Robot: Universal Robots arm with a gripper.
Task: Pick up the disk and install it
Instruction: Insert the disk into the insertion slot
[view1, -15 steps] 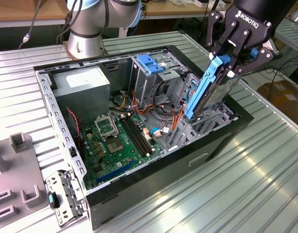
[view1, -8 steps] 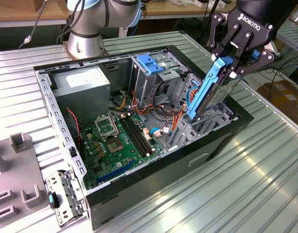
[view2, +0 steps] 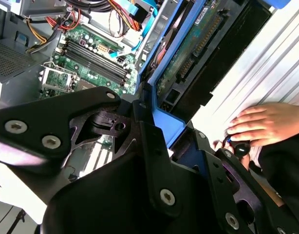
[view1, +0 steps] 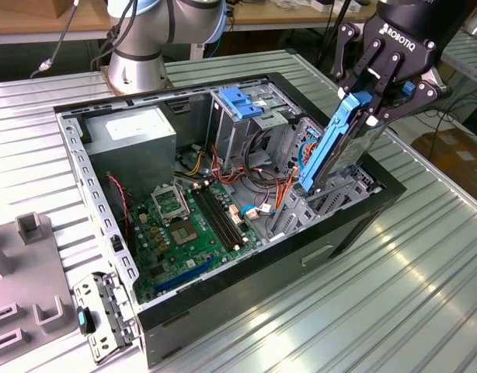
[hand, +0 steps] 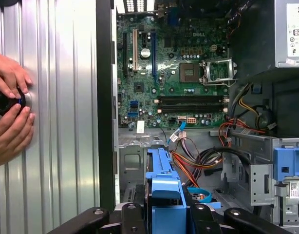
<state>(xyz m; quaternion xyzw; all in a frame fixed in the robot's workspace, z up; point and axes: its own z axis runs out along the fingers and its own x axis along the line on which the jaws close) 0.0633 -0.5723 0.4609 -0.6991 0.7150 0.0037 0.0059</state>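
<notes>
Jaws clamped on the disk (view1: 337, 148), gripping its top end; it hangs tilted beneath them, lower end inside the computer case (view1: 316, 260).

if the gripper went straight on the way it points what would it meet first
Likely the drive bay: the gripper is shut on the disk, whose lower end sits by it. Depth unclear.

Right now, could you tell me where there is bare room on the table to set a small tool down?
Bare ribbed table lies between the case and the exterior view's right edge. Crowded: the cables inside, and where the gripper holds the disk.
</notes>
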